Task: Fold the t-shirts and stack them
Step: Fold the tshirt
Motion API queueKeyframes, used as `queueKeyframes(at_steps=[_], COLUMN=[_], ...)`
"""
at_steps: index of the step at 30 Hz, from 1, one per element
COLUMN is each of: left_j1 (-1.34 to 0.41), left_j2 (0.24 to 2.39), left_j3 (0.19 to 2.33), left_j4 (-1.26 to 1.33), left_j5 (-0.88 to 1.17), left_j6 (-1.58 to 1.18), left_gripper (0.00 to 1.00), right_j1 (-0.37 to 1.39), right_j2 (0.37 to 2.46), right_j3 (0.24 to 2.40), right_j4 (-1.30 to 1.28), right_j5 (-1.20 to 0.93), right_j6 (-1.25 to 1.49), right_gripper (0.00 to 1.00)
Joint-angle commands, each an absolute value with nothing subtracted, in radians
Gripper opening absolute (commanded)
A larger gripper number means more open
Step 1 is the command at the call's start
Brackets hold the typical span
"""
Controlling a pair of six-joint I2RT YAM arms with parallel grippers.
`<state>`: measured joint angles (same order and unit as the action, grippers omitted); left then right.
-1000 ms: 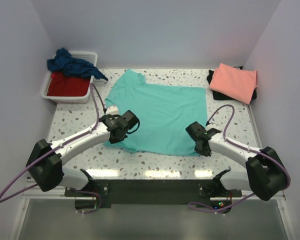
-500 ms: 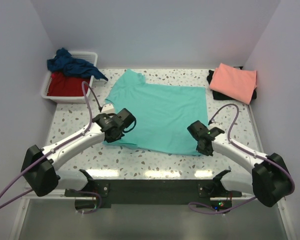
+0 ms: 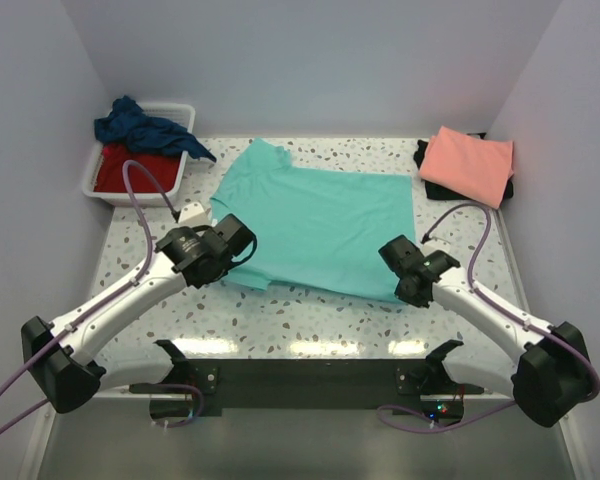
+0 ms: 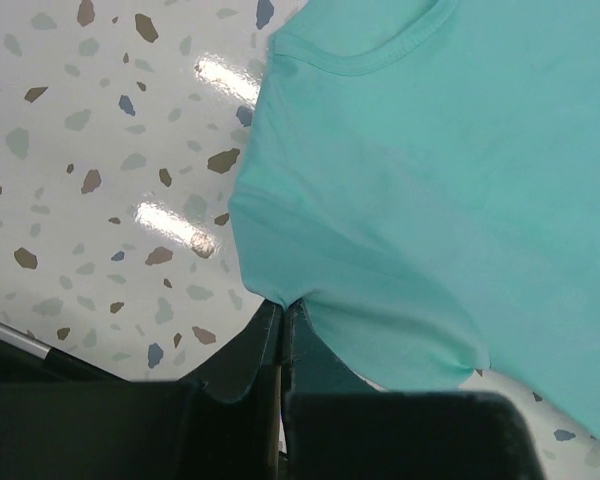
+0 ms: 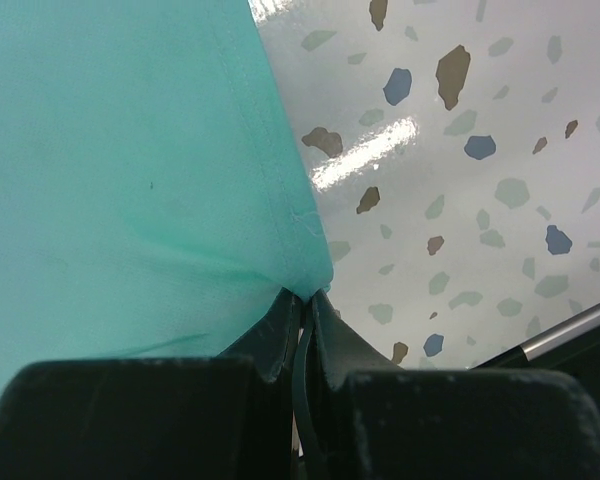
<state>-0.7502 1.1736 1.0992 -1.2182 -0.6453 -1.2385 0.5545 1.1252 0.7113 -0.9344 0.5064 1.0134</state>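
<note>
The turquoise-teal t-shirt [image 3: 325, 225] lies spread across the middle of the speckled table, collar at the far left. My left gripper [image 3: 238, 268] is shut on its near left edge; the left wrist view shows the cloth [image 4: 430, 180] pinched at the tips of the left gripper [image 4: 282, 306]. My right gripper [image 3: 408, 290] is shut on the near right hem corner, and in the right wrist view the hem [image 5: 120, 170] bunches at the tips of the right gripper [image 5: 308, 297]. The near edge hangs slightly raised between the two grips.
A white tub [image 3: 186, 110] at the far left holds a red shirt [image 3: 130, 172] with a navy blue one [image 3: 140, 128] draped over it. At the far right, a folded salmon-pink shirt [image 3: 468, 163] rests on a black one [image 3: 422, 157]. Bare table [image 3: 310, 318] runs along the near edge.
The right gripper has shut on the hem corner. Both arms have risen and drawn the shirt's near edge up and a little away from the table's front edge.
</note>
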Motion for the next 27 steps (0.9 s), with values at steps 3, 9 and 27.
queueKeyframes(at_steps=[3,9,27], left_j1=[-0.75,-0.742,-0.569], left_j2=[1.183,1.224,1.403], left_j3=[1.158,1.184,1.281], left_j4=[-1.241,-1.164,-0.933], left_j5=[-0.726,-0.752,-0.736], left_j6=[-1.272,-1.22,-1.006], left_gripper=[0.0,0.0,0.0], right_j1=[0.558,0.557,0.462], right_j2=[1.118,1.16,1.285], right_j3=[0.79,0.841,0.939], right_j4=[-0.974,-0.953,-0.832], right_j5=[0.58,0.63,0.653], right_j6=[1.046,1.014,0.897], right_gripper=[0.0,0.0,0.0])
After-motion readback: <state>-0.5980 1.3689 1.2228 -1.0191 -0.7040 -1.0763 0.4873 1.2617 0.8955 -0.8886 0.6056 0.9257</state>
